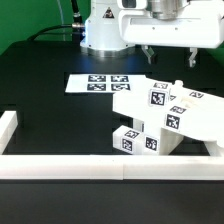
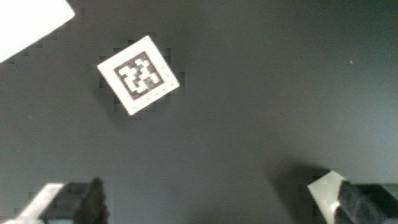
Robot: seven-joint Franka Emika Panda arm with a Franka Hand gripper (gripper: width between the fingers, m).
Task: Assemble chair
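Note:
The white chair parts (image 1: 165,115) lie in a cluster at the exterior view's lower right. They are flat panels and blocky pieces with several black-and-white tags, and they lean on one another. My gripper (image 1: 171,58) hangs above and behind them, clear of the parts, open and empty. In the wrist view my gripper (image 2: 210,200) shows two dark fingertips (image 2: 71,200) spread wide, with a white piece showing between them, beside the right fingertip. A single white square tag (image 2: 139,73) lies on the table ahead of the fingers. A white corner (image 2: 27,25) shows at the frame edge; I cannot tell what it belongs to.
The marker board (image 1: 100,83) lies flat on the black table left of the chair parts. A low white border rail (image 1: 110,165) runs along the front, with another piece at the exterior view's left (image 1: 8,128). The robot base (image 1: 100,35) stands at the back.

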